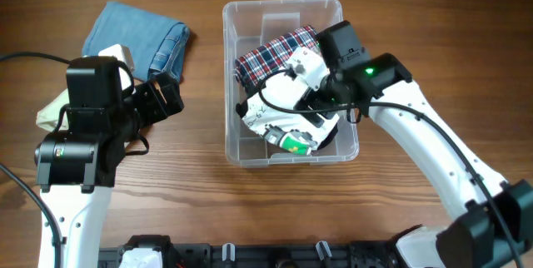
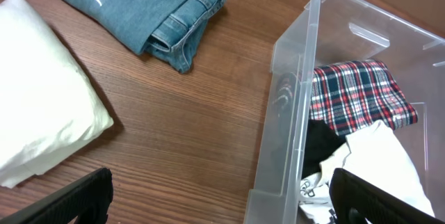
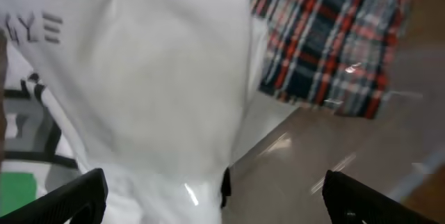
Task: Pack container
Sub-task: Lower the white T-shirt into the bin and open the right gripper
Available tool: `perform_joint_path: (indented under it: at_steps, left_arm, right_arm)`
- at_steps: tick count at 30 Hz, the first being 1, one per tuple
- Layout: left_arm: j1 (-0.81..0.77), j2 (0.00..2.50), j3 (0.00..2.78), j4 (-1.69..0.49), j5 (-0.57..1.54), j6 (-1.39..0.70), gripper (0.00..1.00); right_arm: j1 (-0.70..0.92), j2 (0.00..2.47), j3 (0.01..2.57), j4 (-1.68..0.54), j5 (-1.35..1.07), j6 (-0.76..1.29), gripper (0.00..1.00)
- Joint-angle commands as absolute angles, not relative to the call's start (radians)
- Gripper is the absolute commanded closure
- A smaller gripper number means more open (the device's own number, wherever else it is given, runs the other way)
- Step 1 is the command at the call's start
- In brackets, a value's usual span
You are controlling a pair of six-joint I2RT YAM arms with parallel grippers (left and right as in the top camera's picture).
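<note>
While the table (image 1: pixel 200 210) holds the container (image 1: pixel 230 93) a bit right of its middle, the long side of the container runs from near to far. A checked cloth (image 1: pixel 271 56) lies at its far end and a white shirt (image 3: pixel 139 92) nearer. Folded jeans (image 1: pixel 141 35) and a white cloth (image 2: pixel 42 92) wait outside on the left. The left gripper (image 1: pixel 166 97) is closest to them, jaws wide apart, holding nothing; the container lies to its right. The right gripper (image 3: pixel 215 200) is down inside over the white shirt, jaws spread too.
</note>
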State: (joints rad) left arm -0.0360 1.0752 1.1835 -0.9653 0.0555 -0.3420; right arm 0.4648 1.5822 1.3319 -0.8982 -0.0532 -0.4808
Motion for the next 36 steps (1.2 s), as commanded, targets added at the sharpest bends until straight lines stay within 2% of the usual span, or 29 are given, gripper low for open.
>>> perform_joint_path:
  at_steps: [1, 2, 3, 4, 5, 8, 12, 16, 21, 25, 26, 28, 29, 30, 31, 34, 36]
  left_arm:
    - [-0.028, 1.074, 1.206, -0.963, 0.071, -0.326, 0.00]
    - [-0.028, 1.074, 1.206, -0.963, 0.071, -0.326, 0.00]
    - [-0.028, 1.074, 1.206, -0.963, 0.071, -0.326, 0.00]
    - [-0.028, 1.074, 1.206, -0.963, 0.071, -0.326, 0.00]
    - [-0.028, 1.074, 1.206, -0.963, 0.071, -0.326, 0.00]
    - [-0.028, 1.074, 1.206, -0.963, 0.071, -0.326, 0.00]
    - [-0.028, 1.074, 1.206, -0.963, 0.071, -0.326, 0.00]
    - [-0.028, 1.074, 1.206, -0.964, 0.071, -0.326, 0.00]
    - [-0.028, 1.074, 1.206, -0.964, 0.071, -0.326, 0.00]
    - [-0.028, 1.074, 1.206, -0.978, 0.071, -0.326, 0.00]
    - [-0.028, 1.074, 1.206, -0.979, 0.071, -0.326, 0.00]
    - [-0.028, 1.074, 1.206, -0.978, 0.071, -0.326, 0.00]
    - [-0.028, 1.074, 1.206, -0.978, 0.071, -0.326, 0.00]
    - [-0.028, 1.074, 1.206, -0.978, 0.071, -0.326, 0.00]
    - [-0.028, 1.074, 1.206, -0.978, 0.071, -0.326, 0.00]
    - [-0.018, 1.077, 1.206, -0.967, 0.017, -0.356, 0.00]
    - [0.053, 1.102, 1.206, -0.924, -0.001, -0.402, 0.00]
  right_arm:
    - [0.501, 1.471, 1.349, -0.852, -0.052, -0.449, 0.04]
    - [0.502, 1.468, 1.349, -0.850, -0.090, -0.444, 0.18]
    - [0.502, 1.468, 1.349, -0.852, -0.128, -0.440, 0.46]
    - [0.502, 1.482, 1.336, -0.849, -0.191, -0.356, 0.79]
    - [0.503, 1.494, 1.327, -0.846, -0.213, -0.313, 0.96]
    - [0.508, 1.599, 1.251, -0.819, -0.306, -0.156, 0.96]
    - [0.509, 1.804, 1.156, -0.720, -0.316, -0.103, 0.96]
    - [0.521, 1.985, 1.156, -0.758, -0.376, -0.097, 0.96]
    - [0.521, 1.975, 1.180, -0.769, -0.348, -0.104, 0.96]
    - [0.521, 1.841, 1.274, -0.846, -0.284, -0.104, 0.96]
    - [0.521, 1.770, 1.320, -0.872, -0.247, -0.104, 0.95]
    - [0.521, 1.649, 1.374, -0.879, -0.194, -0.105, 0.80]
    - [0.519, 1.584, 1.386, -0.867, -0.167, -0.105, 0.60]
    - [0.516, 1.526, 1.388, -0.852, -0.148, -0.105, 0.13]
    - [0.513, 1.473, 1.388, -0.836, -0.144, -0.106, 0.00]
    - [0.493, 1.384, 1.387, -0.833, -0.146, -0.104, 0.00]
    - [0.477, 1.374, 1.387, -0.871, -0.145, -0.102, 0.00]
